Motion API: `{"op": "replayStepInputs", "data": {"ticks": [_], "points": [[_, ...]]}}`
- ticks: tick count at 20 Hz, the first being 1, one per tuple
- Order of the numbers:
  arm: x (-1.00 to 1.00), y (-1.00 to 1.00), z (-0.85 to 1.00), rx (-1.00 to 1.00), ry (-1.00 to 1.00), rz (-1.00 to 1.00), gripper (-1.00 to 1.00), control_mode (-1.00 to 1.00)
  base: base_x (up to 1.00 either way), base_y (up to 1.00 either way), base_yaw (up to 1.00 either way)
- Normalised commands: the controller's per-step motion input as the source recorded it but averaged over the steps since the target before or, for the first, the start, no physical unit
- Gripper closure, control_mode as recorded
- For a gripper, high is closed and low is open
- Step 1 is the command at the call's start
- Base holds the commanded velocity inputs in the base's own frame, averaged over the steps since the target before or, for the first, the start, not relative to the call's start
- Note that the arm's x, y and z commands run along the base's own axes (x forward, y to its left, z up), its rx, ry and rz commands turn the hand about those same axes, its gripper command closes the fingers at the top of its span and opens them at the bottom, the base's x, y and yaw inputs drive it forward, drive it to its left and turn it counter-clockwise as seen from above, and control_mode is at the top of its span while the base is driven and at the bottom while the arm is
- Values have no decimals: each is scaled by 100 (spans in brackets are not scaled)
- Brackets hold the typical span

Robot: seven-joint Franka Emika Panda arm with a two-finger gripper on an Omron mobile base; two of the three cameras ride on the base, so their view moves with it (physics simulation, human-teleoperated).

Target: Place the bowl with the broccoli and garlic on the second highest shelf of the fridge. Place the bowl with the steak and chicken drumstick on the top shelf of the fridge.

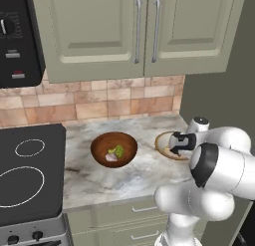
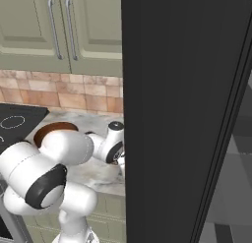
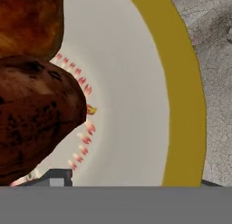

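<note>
While poised low over the yellow-rimmed bowl point(image 3: 181, 82) on the marble counter point(image 1: 144, 173), right of the brown bowl point(image 1: 114, 149) with broccoli point(image 1: 119, 151), straddling that rim, meat point(image 3: 36, 119) inside, steak or drumstick unclear; gripper point(image 1: 175, 149) jaw spacing cannot be judged

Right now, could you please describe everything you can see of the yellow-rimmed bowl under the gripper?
The yellow-rimmed bowl is round, with a mustard-yellow rim and a glossy white inside ringed by small red-orange marks. It sits upright on the marble counter, right of the wooden bowl. Dark brown meat lies in it.
</note>
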Motion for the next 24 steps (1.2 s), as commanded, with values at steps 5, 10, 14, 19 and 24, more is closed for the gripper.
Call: {"op": "replayStepInputs", "data": {"ticks": [5,10,14,19,24], "points": [[-2,0,2,0,-2,0,100,-100,0,0,0],[-37,0,38,0,-15,-4,100,-100,0,0,0],[-87,11,61,0,-18,-4,100,-100,0,0,0],[-92,35,75,0,-30,-13,100,-100,0,0,0],[-95,54,92,3,-34,-19,100,-100,0,0,0]]}}
